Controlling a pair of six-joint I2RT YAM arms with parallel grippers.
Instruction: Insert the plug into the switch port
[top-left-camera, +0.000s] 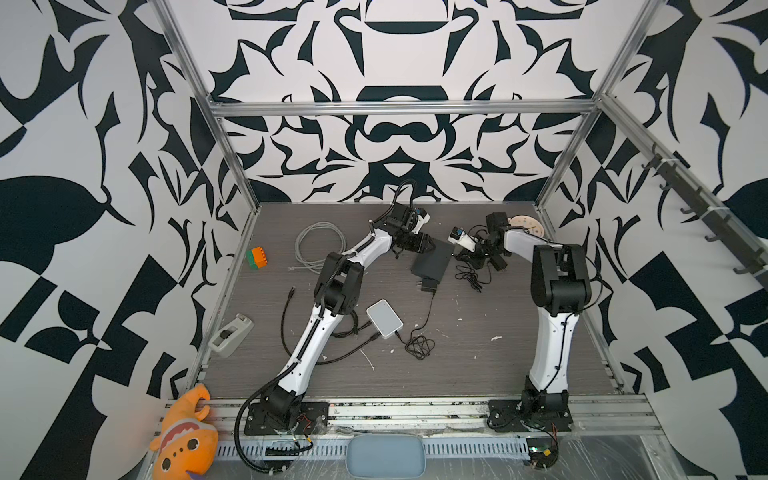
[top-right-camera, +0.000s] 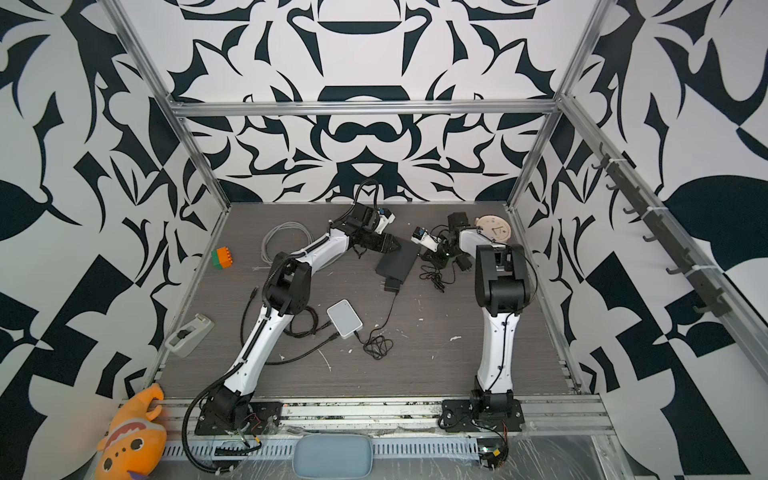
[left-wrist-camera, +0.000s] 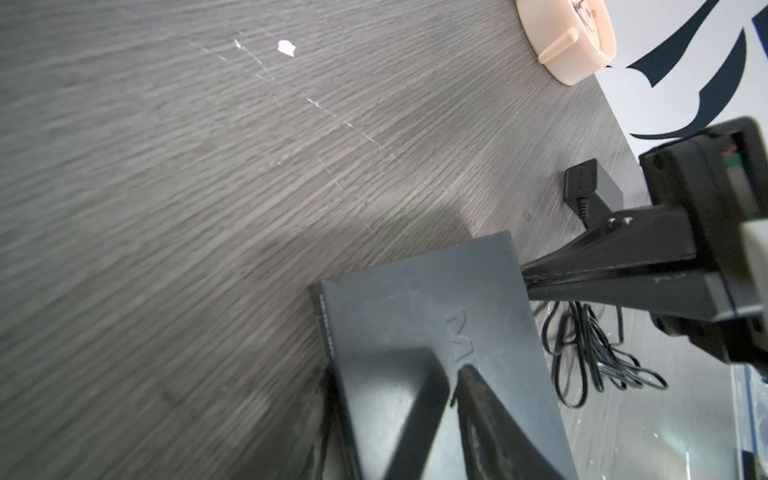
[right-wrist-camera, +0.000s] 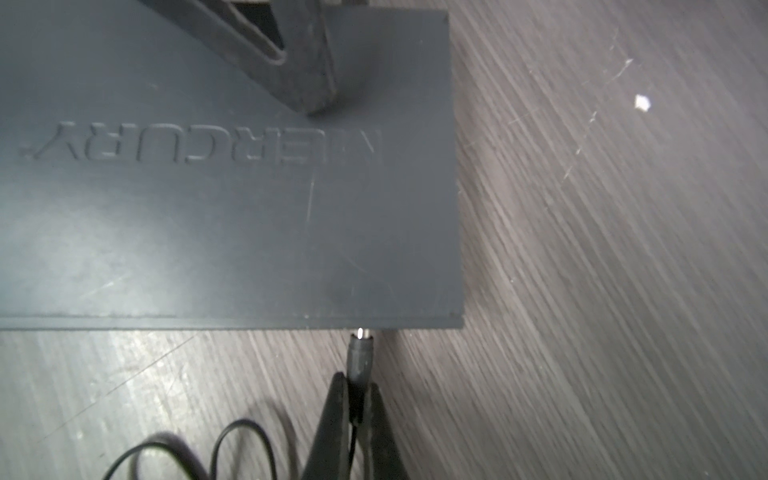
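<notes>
Right gripper (right-wrist-camera: 353, 399) is clenched on the stiff, light barrel plug (right-wrist-camera: 360, 353) by its moulded body, its tip at the Mercury switch (right-wrist-camera: 232, 199) edge, while the half-spread left gripper (left-wrist-camera: 415, 415) steadies the smooth, slide-prone casing; thin cord (right-wrist-camera: 232, 440) trails slack.

You can read one word, MERCURY, in raised letters on top of the dark switch (right-wrist-camera: 228, 187). It shows upside down there.
</notes>
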